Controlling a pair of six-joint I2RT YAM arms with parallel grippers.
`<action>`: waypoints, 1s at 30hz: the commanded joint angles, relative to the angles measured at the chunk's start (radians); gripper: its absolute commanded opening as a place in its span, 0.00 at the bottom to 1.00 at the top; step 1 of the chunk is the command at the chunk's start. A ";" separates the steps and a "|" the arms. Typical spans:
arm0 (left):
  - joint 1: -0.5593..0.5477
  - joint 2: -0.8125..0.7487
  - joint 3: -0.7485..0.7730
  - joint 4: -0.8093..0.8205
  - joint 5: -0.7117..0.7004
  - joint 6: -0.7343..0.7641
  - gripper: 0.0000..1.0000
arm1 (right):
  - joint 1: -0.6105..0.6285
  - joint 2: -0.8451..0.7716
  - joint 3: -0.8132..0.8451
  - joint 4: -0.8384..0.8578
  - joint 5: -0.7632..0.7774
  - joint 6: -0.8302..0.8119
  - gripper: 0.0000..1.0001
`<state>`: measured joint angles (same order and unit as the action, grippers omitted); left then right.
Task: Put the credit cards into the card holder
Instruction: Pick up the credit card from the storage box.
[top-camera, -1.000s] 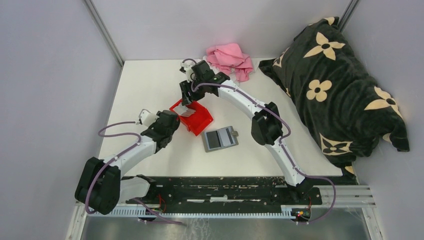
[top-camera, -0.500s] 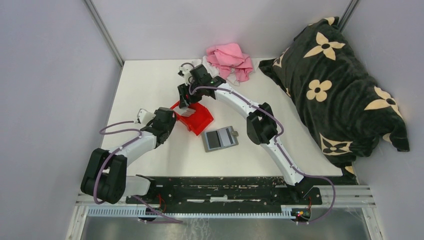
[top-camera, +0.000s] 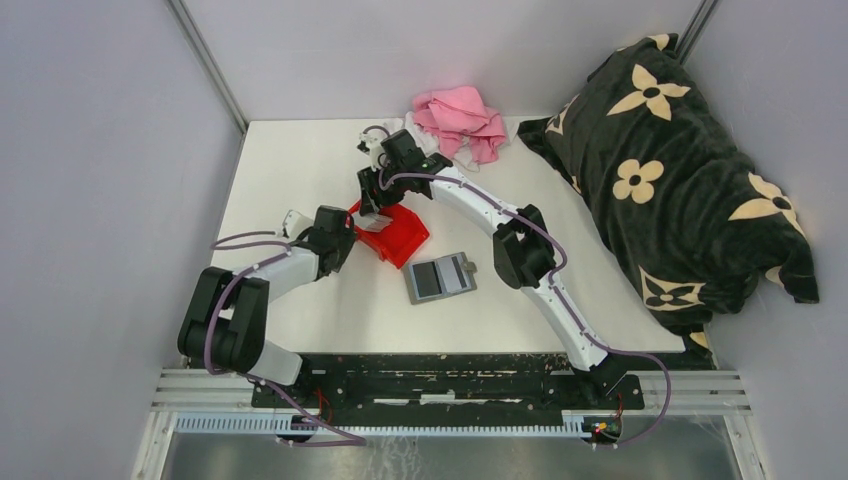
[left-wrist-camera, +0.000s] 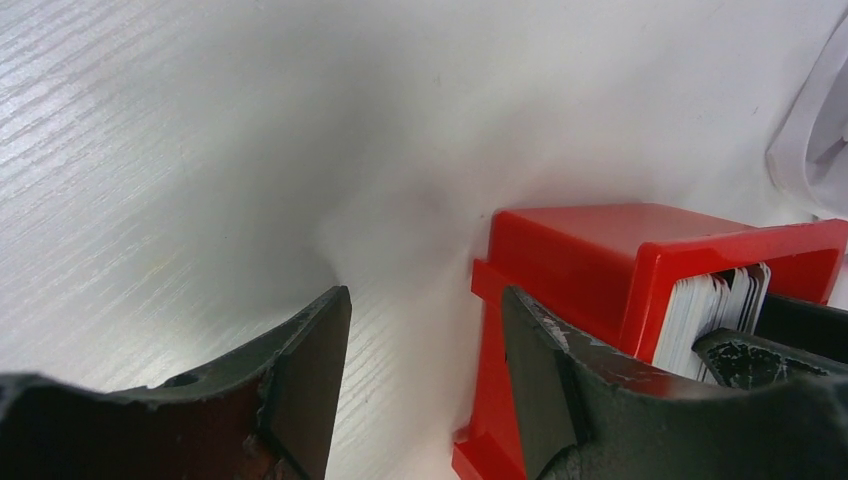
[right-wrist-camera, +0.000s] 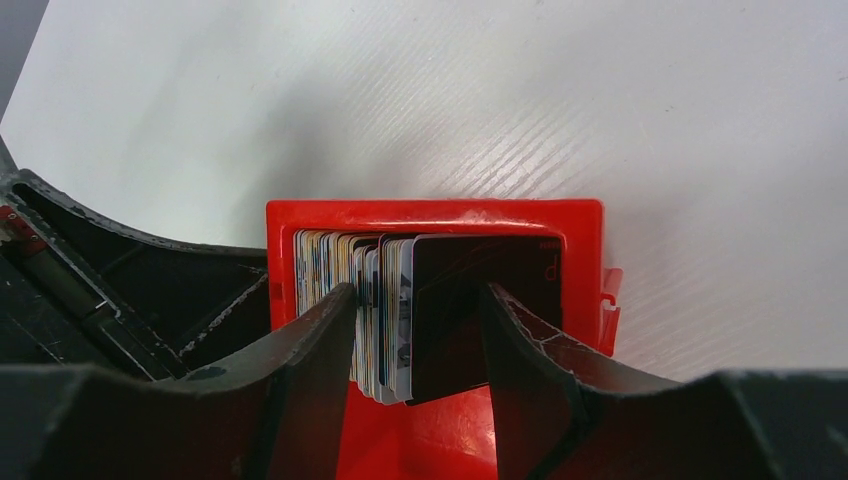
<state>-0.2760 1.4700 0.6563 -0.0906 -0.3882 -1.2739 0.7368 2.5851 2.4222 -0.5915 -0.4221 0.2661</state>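
Credit cards (right-wrist-camera: 385, 300) are standing in the red bin (right-wrist-camera: 435, 212) between the right gripper's (right-wrist-camera: 417, 295) half-spread fingers, grip unclear; the left gripper (left-wrist-camera: 425, 300) is hovering open and empty beside the bin, and the card holder (top-camera: 440, 277) is lying unfolded nearby.

White table (top-camera: 290, 180). At centre, a bright red plastic bin (top-camera: 400, 243) holds credit cards (right-wrist-camera: 385, 300) with multicoloured edges, a black one in front. Dark grey card holder (top-camera: 440, 277), lighter grey inside. Upper centre, a pink cloth (top-camera: 458, 120). On the right, a black blanket (top-camera: 670, 190) with cream flower motifs.

We make out only one mark, possibly a small red "d", on the dark card (right-wrist-camera: 480, 265) in the red bin (right-wrist-camera: 430, 212).
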 joint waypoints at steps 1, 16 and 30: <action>0.004 0.015 0.055 0.072 0.037 0.053 0.65 | 0.008 -0.014 -0.056 -0.028 0.007 -0.008 0.53; 0.011 0.058 0.102 0.090 0.065 0.079 0.65 | 0.022 -0.132 -0.142 -0.031 0.021 -0.018 0.41; 0.011 0.058 0.108 0.097 0.090 0.075 0.65 | 0.033 -0.185 -0.159 -0.058 0.074 -0.011 0.31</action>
<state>-0.2630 1.5414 0.7246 -0.0856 -0.3351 -1.2144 0.7372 2.4619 2.2734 -0.6033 -0.3328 0.2550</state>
